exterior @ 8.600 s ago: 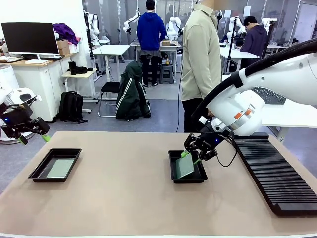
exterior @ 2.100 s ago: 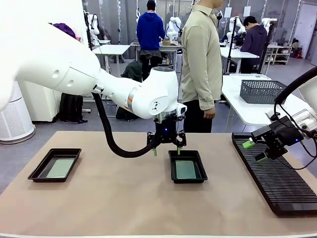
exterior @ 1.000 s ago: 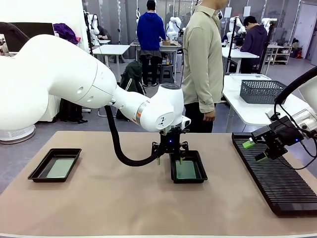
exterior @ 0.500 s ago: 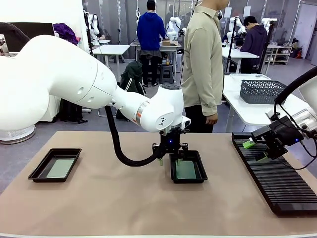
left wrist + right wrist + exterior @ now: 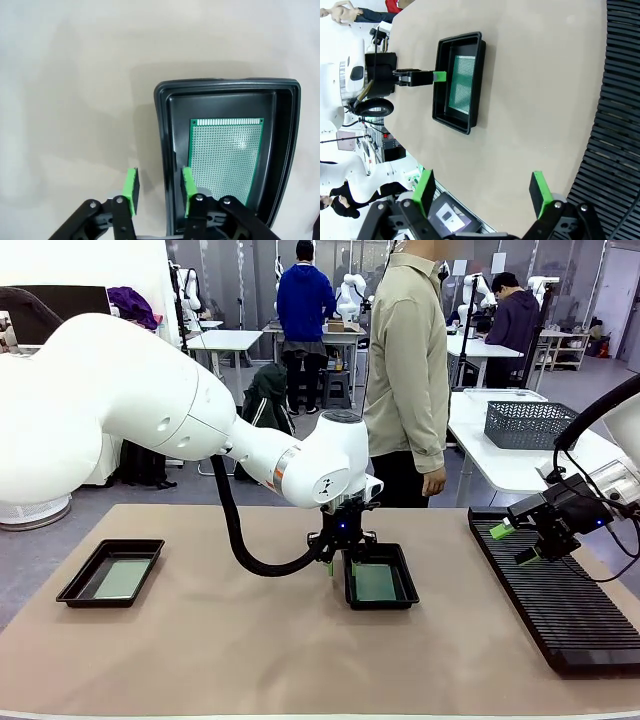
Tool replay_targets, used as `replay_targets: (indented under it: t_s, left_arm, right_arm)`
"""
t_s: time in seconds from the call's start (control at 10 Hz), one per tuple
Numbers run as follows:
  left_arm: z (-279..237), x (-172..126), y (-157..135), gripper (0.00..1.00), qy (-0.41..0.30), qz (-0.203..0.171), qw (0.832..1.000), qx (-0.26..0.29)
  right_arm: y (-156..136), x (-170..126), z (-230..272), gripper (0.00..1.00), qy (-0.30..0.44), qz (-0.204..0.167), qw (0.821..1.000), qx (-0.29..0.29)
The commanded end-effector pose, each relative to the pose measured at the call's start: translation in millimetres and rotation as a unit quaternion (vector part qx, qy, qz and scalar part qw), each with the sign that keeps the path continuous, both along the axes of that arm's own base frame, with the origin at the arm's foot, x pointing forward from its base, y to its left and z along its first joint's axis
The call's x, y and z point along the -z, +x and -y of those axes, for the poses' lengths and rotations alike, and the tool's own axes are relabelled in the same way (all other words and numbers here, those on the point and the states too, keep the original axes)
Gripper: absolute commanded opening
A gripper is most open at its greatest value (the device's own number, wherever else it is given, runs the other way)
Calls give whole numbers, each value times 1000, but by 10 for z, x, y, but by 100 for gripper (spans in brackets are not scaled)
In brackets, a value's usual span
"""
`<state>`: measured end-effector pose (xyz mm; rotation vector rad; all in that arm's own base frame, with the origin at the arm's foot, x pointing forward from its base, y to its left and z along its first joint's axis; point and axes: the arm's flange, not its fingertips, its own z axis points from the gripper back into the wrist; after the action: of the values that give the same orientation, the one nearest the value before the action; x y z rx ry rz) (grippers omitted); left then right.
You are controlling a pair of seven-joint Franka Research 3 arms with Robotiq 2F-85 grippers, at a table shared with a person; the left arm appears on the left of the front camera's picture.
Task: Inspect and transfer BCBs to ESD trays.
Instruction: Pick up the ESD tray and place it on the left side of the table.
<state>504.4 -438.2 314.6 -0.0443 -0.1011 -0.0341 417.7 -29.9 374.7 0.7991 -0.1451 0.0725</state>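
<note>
The left gripper [image 5: 159, 187] straddles the tray [image 5: 162, 150] wall, jaws part-closed, not visibly gripping. A PCB [image 5: 225, 152] lies inside. The right gripper [image 5: 482, 192] hangs wide open, empty.

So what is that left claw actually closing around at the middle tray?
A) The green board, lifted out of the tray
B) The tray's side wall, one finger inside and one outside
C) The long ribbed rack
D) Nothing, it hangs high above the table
B: in the left wrist view the left gripper straddles the rim of the black tray, one green pad outside and one inside, while the green board lies flat on the tray floor.
</note>
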Motion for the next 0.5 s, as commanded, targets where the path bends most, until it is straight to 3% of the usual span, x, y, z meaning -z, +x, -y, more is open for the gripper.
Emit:
replay_targets:
  t_s: [0.0, 0.4]
  left_arm:
    - [-63, 7, 18, 35, -5, 5, 1000, 8]
    - [-52, 4, 45, 12, -8, 1, 1000, 13]
  right_arm:
    - [2, -2, -5, 100, -3, -1, 1000, 8]
    - [2, -2, -5, 100, -3, -1, 1000, 8]
